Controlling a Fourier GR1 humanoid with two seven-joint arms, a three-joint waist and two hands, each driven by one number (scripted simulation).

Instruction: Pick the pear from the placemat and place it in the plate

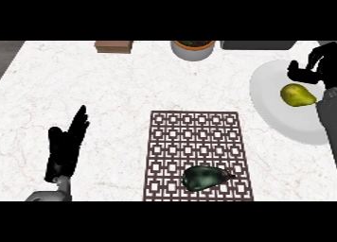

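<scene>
Pear (297, 95): yellow-green, lying in the plate.
Plate (272, 101): white, at the counter's right edge.
Placemat (198, 142): holds a dark green fruit (203, 177) near its front edge.
Right hand (318, 64): fingers relaxed, holding nothing, just behind the pear.
Left hand (65, 149): straight fingers, resting front-left.

From my end the left hand (65, 149) is all black, slim tapered fingers, with a short grey cuff at the wrist. Right hand (318, 64) is the same matte black, chunkier looking, on a plain dark grey forearm. No markings or cables showing.
</scene>
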